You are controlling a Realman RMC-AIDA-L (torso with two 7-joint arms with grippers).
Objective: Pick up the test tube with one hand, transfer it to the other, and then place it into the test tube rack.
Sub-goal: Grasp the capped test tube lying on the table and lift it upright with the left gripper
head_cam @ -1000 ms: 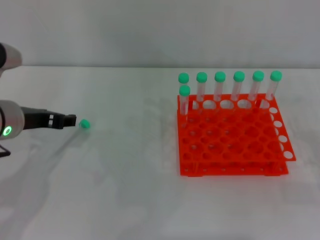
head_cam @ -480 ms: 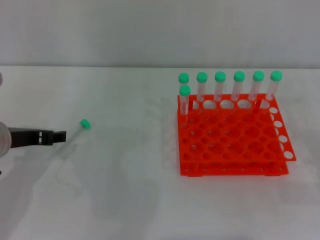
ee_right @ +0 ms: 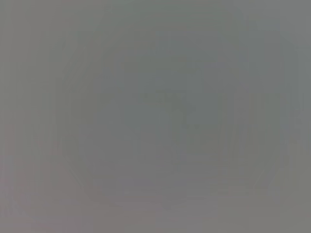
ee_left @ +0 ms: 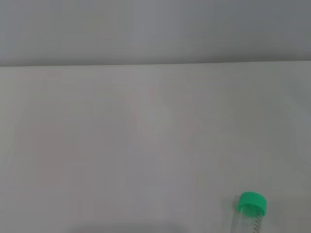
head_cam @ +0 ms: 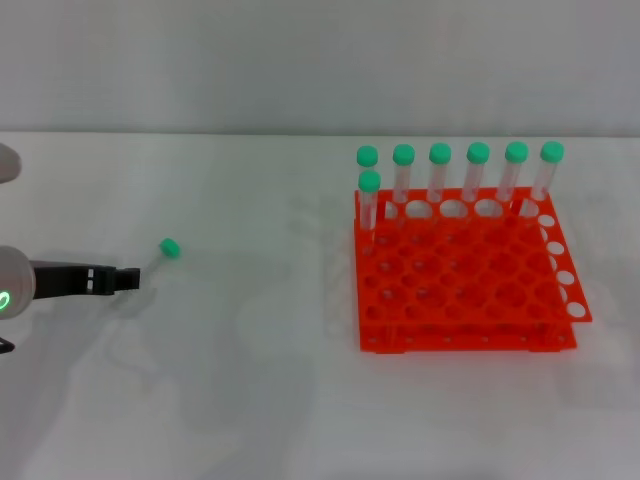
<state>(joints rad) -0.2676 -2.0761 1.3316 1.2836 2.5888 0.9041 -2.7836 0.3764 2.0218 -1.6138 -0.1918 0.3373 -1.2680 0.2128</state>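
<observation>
Test tube (head_cam: 160,256) with its green cap (head_cam: 170,247) lies on its side on the white table (head_cam: 250,380), well to the left of the rack, cap pointing toward about one o'clock. We read no brand or lettering on it; in the left wrist view the tube (ee_left: 245,221) shows fine printed graduation marks down its clear body under the cap (ee_left: 252,203), too small for us to read.

At the nine o'clock edge of the head view our left gripper (head_cam: 128,279) reaches in slanting down over the table, a green light glowing on its wrist and two small white patches on its black body, neither legible. Its tip sits just beside the tube's lower end, at about seven o'clock from the cap; its fingers are spread, but we cannot tell whether they touch the tube.

Compared with half a second ago, the gripper's tip has moved slightly rightward and lower. A second ago it was higher, level with the cap. The tube has not moved.

Over at three o'clock, the test tube rack (head_cam: 460,280) stands with seven green-capped tubes (head_cam: 440,175) upright along its far side. It carries no writing we can make out.

Our right gripper is out of view.
</observation>
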